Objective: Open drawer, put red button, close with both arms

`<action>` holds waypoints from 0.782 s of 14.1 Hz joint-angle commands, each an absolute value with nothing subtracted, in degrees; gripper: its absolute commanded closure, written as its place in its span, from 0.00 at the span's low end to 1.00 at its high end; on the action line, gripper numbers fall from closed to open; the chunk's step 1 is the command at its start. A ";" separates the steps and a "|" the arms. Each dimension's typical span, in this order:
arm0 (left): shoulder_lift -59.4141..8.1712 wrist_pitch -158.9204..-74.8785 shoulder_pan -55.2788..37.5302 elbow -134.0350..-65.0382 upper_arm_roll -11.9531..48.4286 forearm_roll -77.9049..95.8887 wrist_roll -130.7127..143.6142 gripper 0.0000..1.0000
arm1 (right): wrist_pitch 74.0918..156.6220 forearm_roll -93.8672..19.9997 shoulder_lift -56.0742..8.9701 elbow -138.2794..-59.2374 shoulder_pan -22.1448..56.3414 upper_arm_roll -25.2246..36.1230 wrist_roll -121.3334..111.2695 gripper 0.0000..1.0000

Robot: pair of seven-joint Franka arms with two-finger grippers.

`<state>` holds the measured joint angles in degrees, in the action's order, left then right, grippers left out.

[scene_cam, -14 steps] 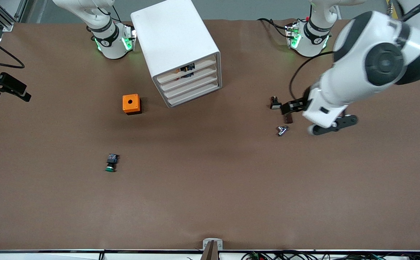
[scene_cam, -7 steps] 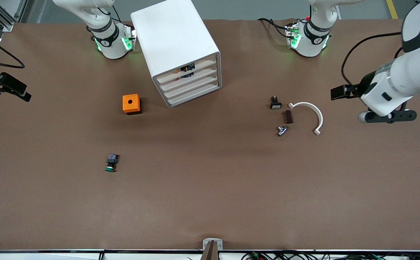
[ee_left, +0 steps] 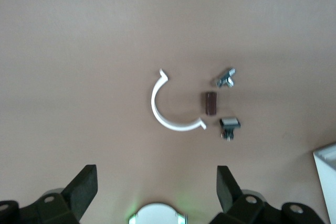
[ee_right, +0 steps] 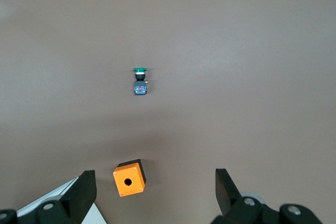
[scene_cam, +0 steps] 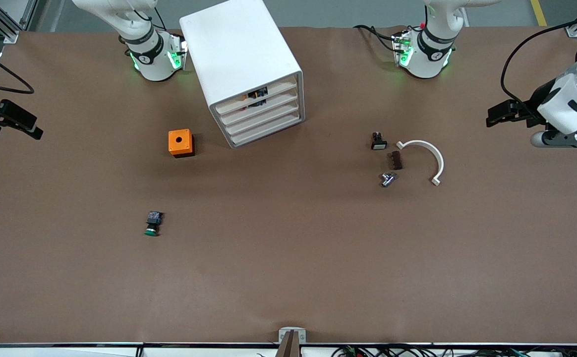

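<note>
The white cabinet (scene_cam: 241, 54) stands near the right arm's base with all four fronts pushed in. The drawer (scene_cam: 261, 109) is the second front down. The red button is out of view. A green-capped twin (scene_cam: 152, 224) lies nearer the camera than the orange box (scene_cam: 180, 143). My left gripper (scene_cam: 497, 115) hangs open and empty over the left arm's end of the table; its wrist view shows the gripper (ee_left: 156, 190) wide apart. My right gripper (ee_right: 155, 195) is open and empty, high over the orange box (ee_right: 129, 178) and the green-capped button (ee_right: 139, 80).
Toward the left arm's end lie a white curved clip (scene_cam: 430, 158), a brown block (scene_cam: 395, 160), a metal fitting (scene_cam: 387, 179) and a black switch (scene_cam: 377, 142). My right gripper (scene_cam: 8, 119) sticks in at the right arm's end.
The left arm has swung away from the small parts toward its end of the table, uncovering the white curved clip. Both grippers stayed open.
</note>
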<state>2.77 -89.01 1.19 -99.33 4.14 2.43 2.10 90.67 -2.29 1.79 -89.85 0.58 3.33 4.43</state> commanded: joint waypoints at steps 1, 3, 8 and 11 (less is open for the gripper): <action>4.40 -91.85 1.05 -99.76 3.78 2.11 1.23 0.00 | 90.62 -2.81 2.29 -90.09 -0.44 2.55 4.39 0.00; 4.31 -91.85 1.40 -98.71 3.78 2.11 0.97 0.00 | 90.62 -2.81 2.29 -90.09 -0.35 2.64 4.39 0.00; 4.22 -91.76 2.46 -95.98 3.87 2.02 0.88 0.00 | 90.62 -2.81 2.29 -90.09 -0.35 2.64 4.39 0.00; 4.04 -91.32 2.29 -95.63 4.22 1.41 1.05 0.00 | 90.79 -2.81 2.20 -90.09 -0.26 2.55 4.39 0.00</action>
<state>3.62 -91.71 2.22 -96.07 3.85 2.37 2.04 90.67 -2.30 1.79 -89.85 0.58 3.28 4.42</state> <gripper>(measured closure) 0.000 0.000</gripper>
